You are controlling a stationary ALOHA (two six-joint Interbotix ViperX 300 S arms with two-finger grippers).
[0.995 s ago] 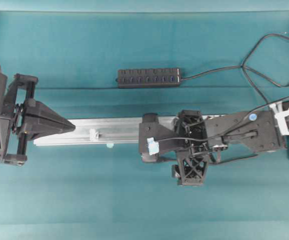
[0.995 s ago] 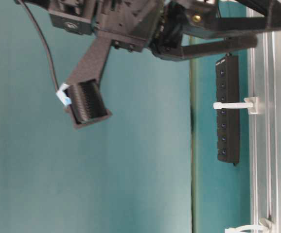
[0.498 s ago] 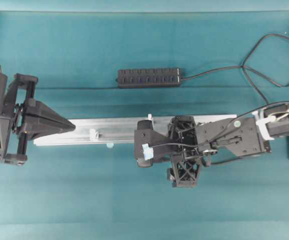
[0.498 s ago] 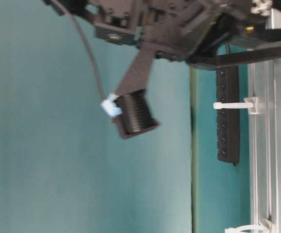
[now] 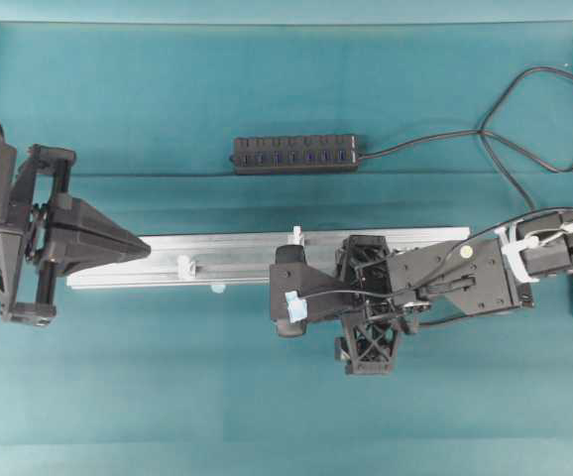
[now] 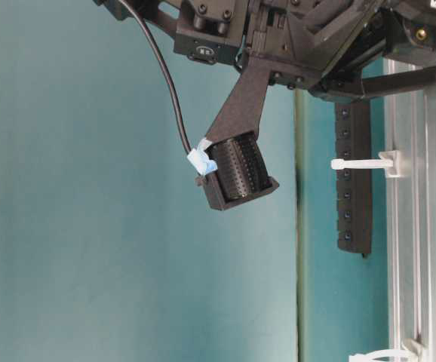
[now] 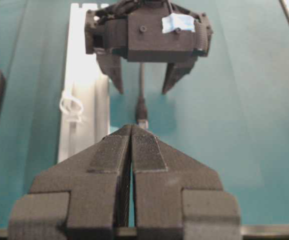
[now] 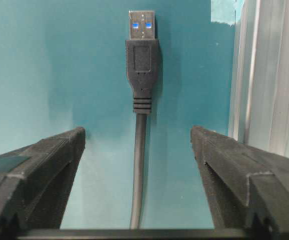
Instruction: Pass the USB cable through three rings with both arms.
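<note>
The USB cable [image 8: 138, 165] lies flat on the teal table, its plug [image 8: 142, 55] pointing away from the right wrist camera. My right gripper [image 8: 138, 132] is open and straddles the cord without touching it. From overhead the right gripper [image 5: 285, 290] sits just in front of the silver rail [image 5: 227, 256]. The left wrist view shows the plug [image 7: 142, 107] below the right gripper [image 7: 143, 87]. Two rings [image 5: 184, 266] [image 5: 296, 236] stand on the rail; one ring [image 7: 70, 107] shows beside the plug. My left gripper [image 5: 146, 250] is shut and empty at the rail's left end.
The black hub bar [image 5: 294, 155] lies behind the rail, its cord looping to the right edge [image 5: 524, 94]. In the table-level view the right gripper's finger [image 6: 237, 173] hangs above the table, left of the hub [image 6: 354, 181] and a ring [image 6: 361, 163].
The right gripper has shifted a little left and come down closer to the table, staying open. The left arm has not moved.
</note>
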